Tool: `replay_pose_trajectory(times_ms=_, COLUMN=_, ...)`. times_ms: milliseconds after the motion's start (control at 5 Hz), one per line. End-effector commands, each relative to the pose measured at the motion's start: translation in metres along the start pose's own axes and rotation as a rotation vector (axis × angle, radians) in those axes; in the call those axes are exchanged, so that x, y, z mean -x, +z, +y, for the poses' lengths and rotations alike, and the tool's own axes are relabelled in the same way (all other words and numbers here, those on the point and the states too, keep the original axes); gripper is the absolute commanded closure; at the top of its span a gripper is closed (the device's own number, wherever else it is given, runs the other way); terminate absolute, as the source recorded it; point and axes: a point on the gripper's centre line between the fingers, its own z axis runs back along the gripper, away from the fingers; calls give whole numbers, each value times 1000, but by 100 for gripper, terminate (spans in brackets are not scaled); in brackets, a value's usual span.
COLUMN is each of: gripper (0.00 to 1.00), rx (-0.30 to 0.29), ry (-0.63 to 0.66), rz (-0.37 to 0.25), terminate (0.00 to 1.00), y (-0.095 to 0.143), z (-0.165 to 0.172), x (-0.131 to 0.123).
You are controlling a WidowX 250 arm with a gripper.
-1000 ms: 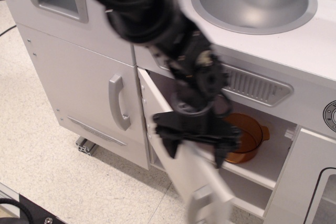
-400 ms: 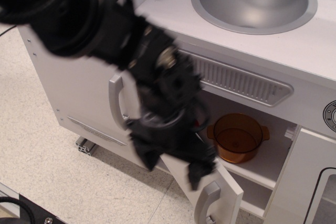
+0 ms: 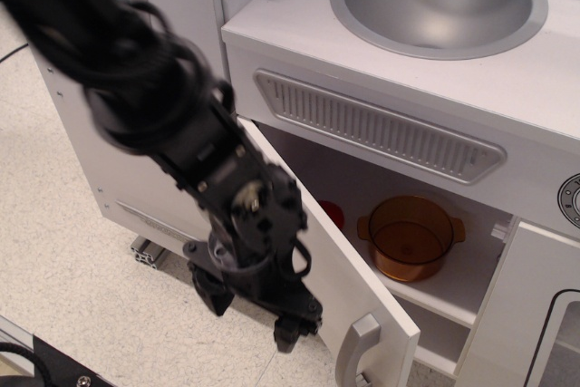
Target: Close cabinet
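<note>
The cabinet under the sink stands open, showing two inner shelves. Its small white door swings out toward me, with the grey bar handle at its lower free edge. My black gripper hangs low over the floor, just left of the door's outer face, beside it; contact cannot be told. Its fingers point down and stand wide apart, with a plain gap. Nothing shows between them.
An orange pot and a red item sit on the upper shelf. A grey sink lies in the countertop above a vent grille. A windowed door stands at right. My arm hides the tall left door.
My arm swept left and down, from in front of the cabinet opening to the outer side of the door. The door now stands free of the gripper, still open.
</note>
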Motion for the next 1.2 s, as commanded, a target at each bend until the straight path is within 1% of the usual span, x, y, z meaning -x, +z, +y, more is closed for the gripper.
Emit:
replay_pose_trajectory(times_ms=0, gripper=0, rx=10, ry=55, rz=-65, terminate=0, y=-14, z=-18, x=-39)
replay_pose_trajectory(times_ms=200, gripper=0, rx=29, ry=88, rz=-67, terminate=0, y=-22, z=-34, x=-57)
replay_pose_trajectory(times_ms=600, gripper=0, rx=35, ry=142, rz=-109, terminate=0, y=-33, z=-53, x=-93)
replay_pose_trajectory(times_ms=800, gripper=0, rx=40, ry=187, rz=-121, terminate=0, y=-35, z=-55, x=-109)
replay_pose_trajectory(times_ms=1000, gripper=0, rx=45, ry=199, rz=-137, terminate=0, y=-36, z=-56, x=-117)
